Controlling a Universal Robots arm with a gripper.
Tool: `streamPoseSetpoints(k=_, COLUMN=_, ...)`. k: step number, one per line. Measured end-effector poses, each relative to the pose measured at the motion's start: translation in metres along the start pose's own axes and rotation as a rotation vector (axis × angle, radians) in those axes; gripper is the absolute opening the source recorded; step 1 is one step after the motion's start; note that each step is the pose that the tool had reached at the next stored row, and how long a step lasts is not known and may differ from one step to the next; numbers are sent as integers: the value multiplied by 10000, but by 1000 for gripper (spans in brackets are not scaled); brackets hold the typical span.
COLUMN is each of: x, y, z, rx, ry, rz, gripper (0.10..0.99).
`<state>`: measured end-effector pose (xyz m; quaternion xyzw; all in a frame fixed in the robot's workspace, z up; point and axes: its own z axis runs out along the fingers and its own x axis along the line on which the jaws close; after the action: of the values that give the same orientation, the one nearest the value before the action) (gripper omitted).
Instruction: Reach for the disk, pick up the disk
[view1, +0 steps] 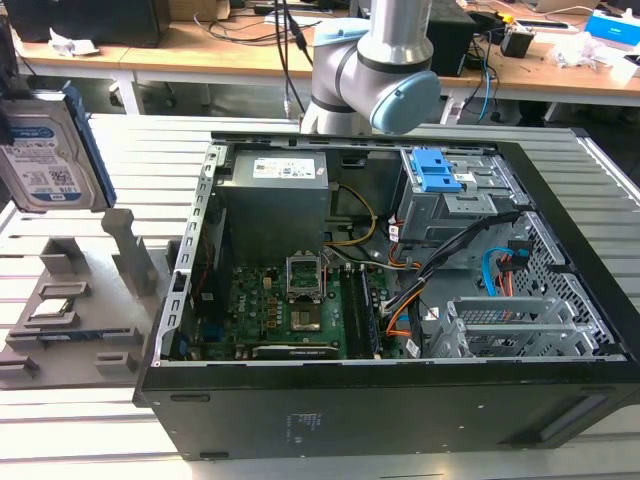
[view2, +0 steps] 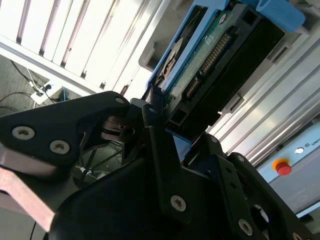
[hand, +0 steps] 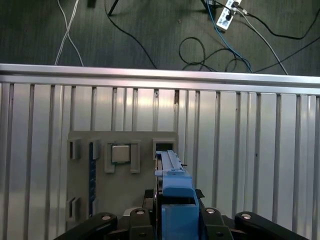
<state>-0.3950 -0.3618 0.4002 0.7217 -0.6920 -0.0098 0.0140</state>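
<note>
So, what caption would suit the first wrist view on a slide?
Gripper holding the disk edge-on over the grey parts holder on the slatted table.

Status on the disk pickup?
Gripper shut on the disk. Disk upright, held above the grey fixture. Nothing blocking it.

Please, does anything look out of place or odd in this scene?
Nothing looks spilled or damaged. One unusual thing: the disk hangs on edge in the air above the grey holder, clamped in the tool, outside the open computer case.
</note>
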Motion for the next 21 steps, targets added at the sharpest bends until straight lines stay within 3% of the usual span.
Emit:
streamPoseSetpoints(k=15, x=1, y=7, z=-226, rx=-2, ry=-1, rz=0, gripper=369)
streamPoseSetpoints(k=21, x=2, y=12, z=-389, rx=-5, ry=-1, rz=0, gripper=369)
